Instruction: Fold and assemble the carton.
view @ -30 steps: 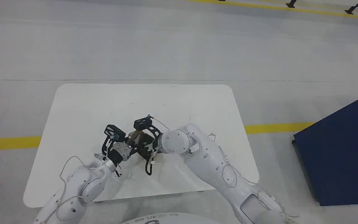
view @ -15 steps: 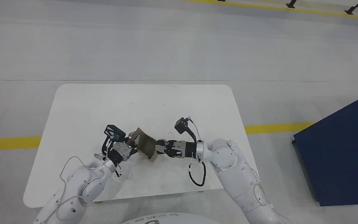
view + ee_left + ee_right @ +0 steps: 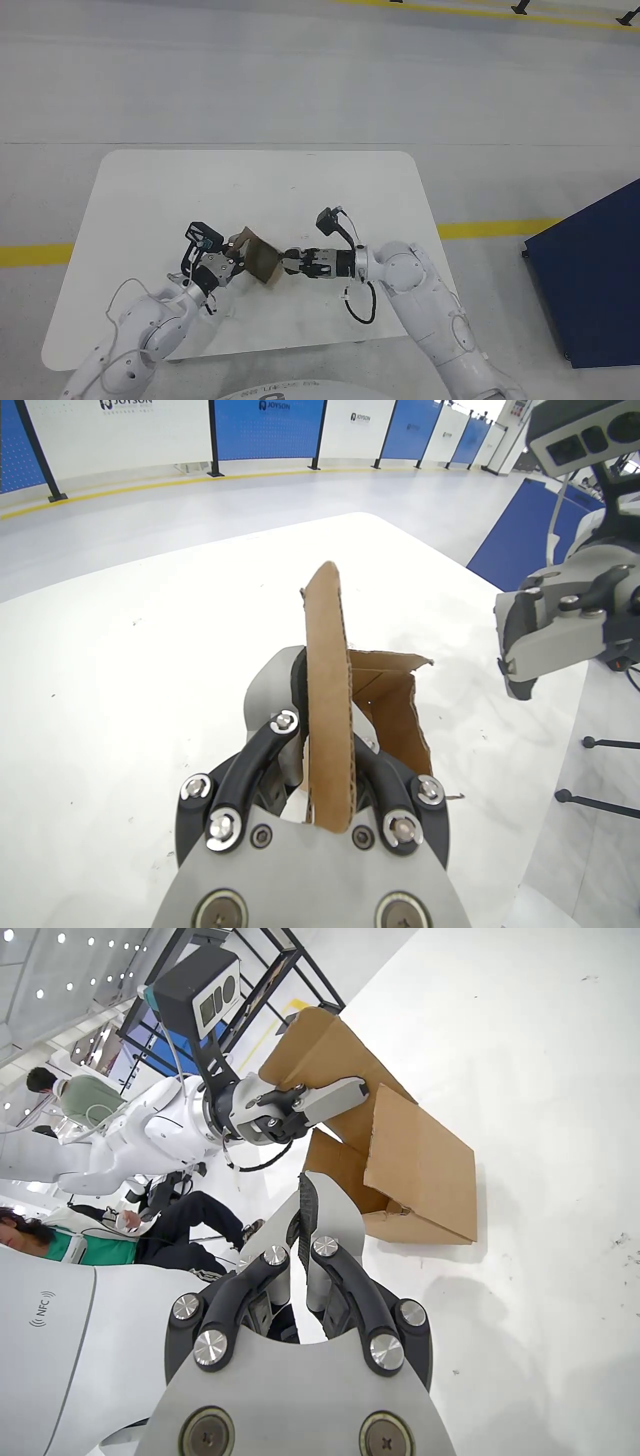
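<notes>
- Your left gripper (image 3: 236, 262) clamps a flap of the brown cardboard carton (image 3: 260, 260), near the middle of the white table (image 3: 350, 190).
- Your right gripper (image 3: 289, 263), fingers together, sits just off the carton's 3 o'clock edge.
- Open room lies toward 12 o'clock.

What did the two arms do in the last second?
The right gripper swung away from above the carton round to its side, and now sits shut, just clear of it. The left gripper stayed clamped on a flap.

Glossy white rounded arms (image 3: 425, 290) trail thin black cables (image 3: 357, 311); grey metal fingers (image 3: 334, 1212) with black ribbed pads (image 3: 305, 1208) join black linkages (image 3: 350, 1274) by silver screws (image 3: 386, 1349).
</notes>
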Controlling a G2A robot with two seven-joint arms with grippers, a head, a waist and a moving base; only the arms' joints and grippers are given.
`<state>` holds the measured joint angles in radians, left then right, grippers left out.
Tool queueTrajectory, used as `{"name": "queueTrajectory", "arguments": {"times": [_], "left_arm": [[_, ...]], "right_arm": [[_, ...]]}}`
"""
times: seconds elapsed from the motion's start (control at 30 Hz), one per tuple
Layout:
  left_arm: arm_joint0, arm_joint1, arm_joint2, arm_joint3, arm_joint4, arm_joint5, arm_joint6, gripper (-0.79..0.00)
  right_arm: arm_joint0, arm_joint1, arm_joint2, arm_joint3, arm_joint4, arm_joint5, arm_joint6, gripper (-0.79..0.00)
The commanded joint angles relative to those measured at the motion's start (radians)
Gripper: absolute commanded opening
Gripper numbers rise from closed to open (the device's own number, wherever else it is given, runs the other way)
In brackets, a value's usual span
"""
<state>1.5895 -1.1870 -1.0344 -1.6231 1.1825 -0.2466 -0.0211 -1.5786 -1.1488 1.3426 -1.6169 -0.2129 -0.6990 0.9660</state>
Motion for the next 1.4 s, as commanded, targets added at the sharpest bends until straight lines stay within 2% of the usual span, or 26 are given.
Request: {"name": "queueTrajectory", "arguments": {"times": [0.0, 0.1, 0.2, 0.27, 0.37, 0.57, 0.67, 0.73, 0.77, 0.83, 0.9, 0.93, 1.17, 1.27, 1.37], "left_arm": [[0.007, 0.001, -0.006, -0.026, 0.031, 0.045, -0.029, -0.785], [0.020, 0.004, -0.011, -0.076, 0.046, 0.061, -0.089, -0.785], [0.021, 0.007, -0.012, -0.114, 0.046, 0.063, -0.193, -0.785], [0.017, 0.006, -0.008, -0.129, 0.044, 0.077, -0.241, -0.785], [0.011, 0.003, -0.007, -0.128, 0.014, 0.085, -0.256, -0.785], [-0.003, -0.002, 0.002, -0.106, 0.019, 0.115, -0.244, -0.767], [-0.008, -0.005, 0.010, -0.098, 0.031, 0.139, -0.231, -0.665], [-0.012, -0.007, 0.011, -0.092, 0.028, 0.141, -0.225, -0.631], [-0.014, -0.007, 0.012, -0.089, 0.027, 0.140, -0.224, -0.579], [-0.017, -0.008, 0.013, -0.084, 0.023, 0.136, -0.220, -0.376], [-0.019, -0.009, 0.014, -0.080, 0.018, 0.125, -0.214, -0.074], [-0.018, -0.009, 0.013, -0.079, 0.009, 0.118, -0.208, 0.000], [0.008, 0.000, -0.038, -0.090, -0.084, 0.019, -0.158, 0.000], [0.035, 0.009, -0.079, -0.099, -0.114, -0.025, -0.136, 0.000], [0.049, 0.014, -0.102, -0.098, -0.132, -0.061, -0.128, 0.000]], "right_arm": [[0.002, 0.000, -0.013, 0.010, 0.028, 0.002, -0.003, -0.785], [0.044, 0.005, -0.022, 0.064, 0.164, 0.032, 0.059, -0.785], [0.120, 0.005, -0.043, 0.125, 0.300, 0.132, 0.123, -0.785], [0.181, 0.001, -0.062, 0.169, 0.340, 0.219, 0.127, -0.785], [0.253, -0.006, -0.119, 0.216, 0.303, 0.350, 0.134, -0.785], [0.334, -0.017, -0.211, 0.247, 0.214, 0.508, 0.147, -0.785], [0.362, -0.021, -0.249, 0.257, 0.195, 0.543, 0.164, -0.785], [0.377, -0.025, -0.271, 0.265, 0.178, 0.563, 0.159, -0.785], [0.384, -0.027, -0.284, 0.268, 0.163, 0.580, 0.153, -0.785], [0.399, -0.031, -0.308, 0.274, 0.148, 0.610, 0.141, -0.785], [0.412, -0.035, -0.327, 0.279, 0.134, 0.629, 0.134, -0.785], [0.416, -0.036, -0.335, 0.281, 0.128, 0.634, 0.131, -0.785], [0.416, -0.034, -0.346, 0.277, 0.119, 0.620, 0.104, -0.785], [0.380, -0.025, -0.302, 0.262, 0.182, 0.521, 0.090, -0.785], [0.338, -0.010, -0.250, 0.248, 0.248, 0.411, 0.131, -0.785]]}}
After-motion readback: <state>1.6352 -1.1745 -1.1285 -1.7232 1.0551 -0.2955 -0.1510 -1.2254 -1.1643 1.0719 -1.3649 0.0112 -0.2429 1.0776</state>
